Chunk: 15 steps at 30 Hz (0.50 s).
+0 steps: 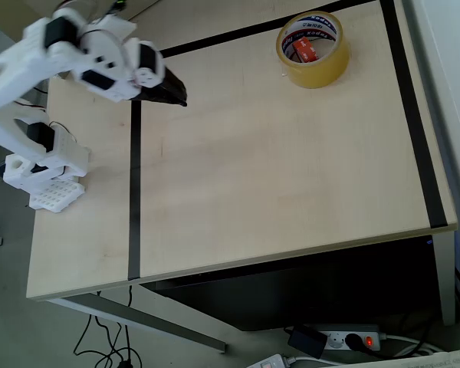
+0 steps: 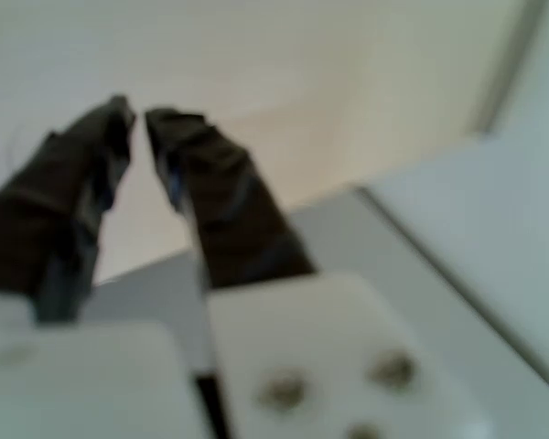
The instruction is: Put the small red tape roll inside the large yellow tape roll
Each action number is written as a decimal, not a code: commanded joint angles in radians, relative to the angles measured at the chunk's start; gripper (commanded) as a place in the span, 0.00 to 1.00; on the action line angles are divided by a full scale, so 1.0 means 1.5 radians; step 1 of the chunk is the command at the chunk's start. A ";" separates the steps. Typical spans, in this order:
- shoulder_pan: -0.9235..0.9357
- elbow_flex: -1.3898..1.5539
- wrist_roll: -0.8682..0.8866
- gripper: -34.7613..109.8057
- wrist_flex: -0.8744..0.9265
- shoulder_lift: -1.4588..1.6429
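In the overhead view the large yellow tape roll (image 1: 313, 49) lies flat near the table's far right corner. The small red tape roll (image 1: 305, 50) sits inside its ring, partly hidden by the yellow wall. My gripper (image 1: 180, 97) is far to the left of both, raised near the table's back left, with its black fingers pointing right. In the wrist view, which is blurred, my gripper (image 2: 137, 112) has its fingertips almost together, with only a thin slit and nothing between them.
Black tape lines (image 1: 135, 192) mark a rectangle on the light wooden table (image 1: 276, 192). The arm's white base (image 1: 46, 172) is clamped at the left edge. A power strip (image 1: 345, 339) and cables lie on the floor below the front edge.
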 commanded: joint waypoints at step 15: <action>0.006 0.528 -0.009 0.25 -0.256 0.453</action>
